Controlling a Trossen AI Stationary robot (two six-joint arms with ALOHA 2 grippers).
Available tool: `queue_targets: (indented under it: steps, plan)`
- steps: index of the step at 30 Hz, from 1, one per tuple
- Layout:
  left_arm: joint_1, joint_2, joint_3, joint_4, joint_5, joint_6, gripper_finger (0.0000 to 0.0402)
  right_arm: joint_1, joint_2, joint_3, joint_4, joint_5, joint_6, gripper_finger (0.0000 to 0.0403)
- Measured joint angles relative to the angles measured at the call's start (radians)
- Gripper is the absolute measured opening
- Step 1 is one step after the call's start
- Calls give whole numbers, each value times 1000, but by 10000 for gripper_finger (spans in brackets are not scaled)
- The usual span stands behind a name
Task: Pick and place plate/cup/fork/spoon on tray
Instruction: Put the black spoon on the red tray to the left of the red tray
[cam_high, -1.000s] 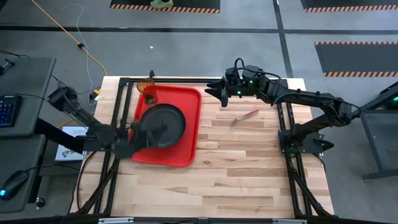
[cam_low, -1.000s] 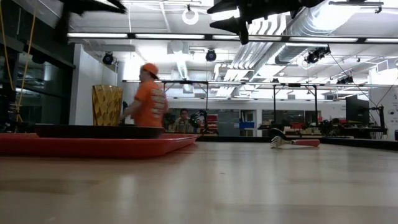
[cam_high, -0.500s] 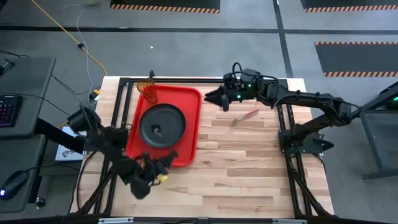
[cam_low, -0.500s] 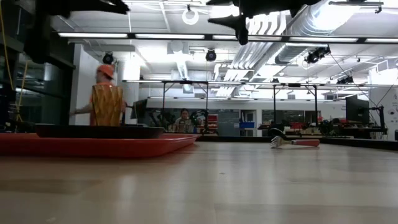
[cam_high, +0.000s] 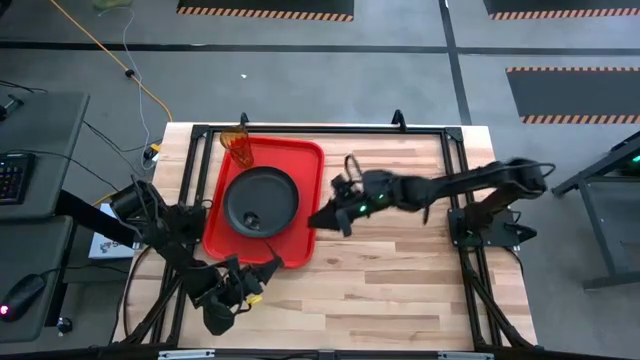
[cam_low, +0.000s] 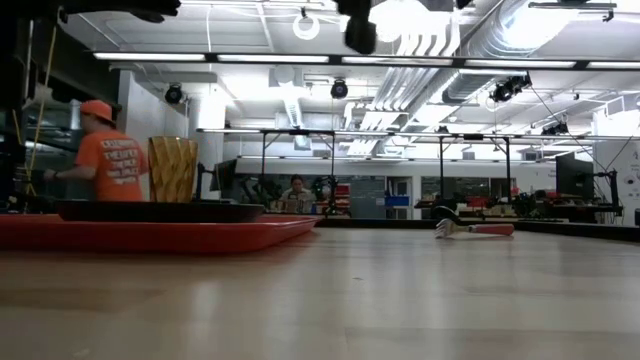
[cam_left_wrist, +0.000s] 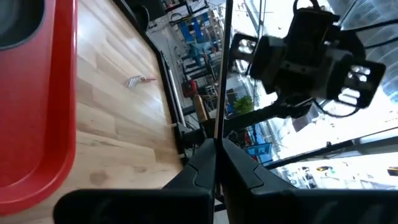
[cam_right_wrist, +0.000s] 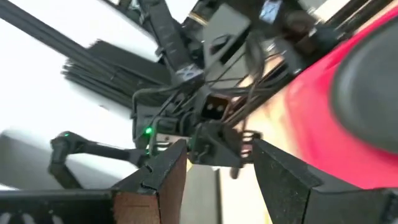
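The red tray (cam_high: 300, 240) lies on the table's left half. The dark plate (cam_high: 270, 190) rests on the tray, with a small pale thing on it; whether that is the spoon I cannot tell. The amber cup (cam_high: 238, 146) stands at the tray's far left corner. The fork (cam_low: 475, 230) lies on the bare wood at the right and also shows in the left wrist view (cam_left_wrist: 140, 80); in the high view my right arm hides it. My left gripper (cam_high: 266, 272) is shut on the spoon's thin handle by the tray's near right corner. My right gripper (cam_high: 322, 220) is open and empty at the tray's right edge.
A black frame (cam_high: 455, 180) runs around the table's edges. Bare wood (cam_high: 400, 270) spreads over the near right of the table. A person in an orange shirt (cam_low: 108, 165) stands in the room far behind the tray.
My left gripper has drawn back from over the plate toward the near edge, off the tray, to its near right corner. My right gripper has swung from the far side by the tray's far right corner toward the near edge, to the tray's right edge. The person behind has walked left.
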Motion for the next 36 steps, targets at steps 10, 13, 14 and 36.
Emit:
queue_targets:
  steps: [10, 13, 14, 36]
  plan:
    - [43, 0, 0, -1, 0, -64, 0, 18, 261, 0, 444, -108, 199, 174]
    - [91, 11, 0, -1, 0, -89, 0, 4, 263, 0, 444, -114, 204, 174]
    - [110, 18, -2, -4, 0, -100, 0, -3, 262, 0, 441, -115, 204, 174]
    - [127, -265, -272, -350, 0, -349, 0, -74, 259, 0, 491, -351, 232, 174]
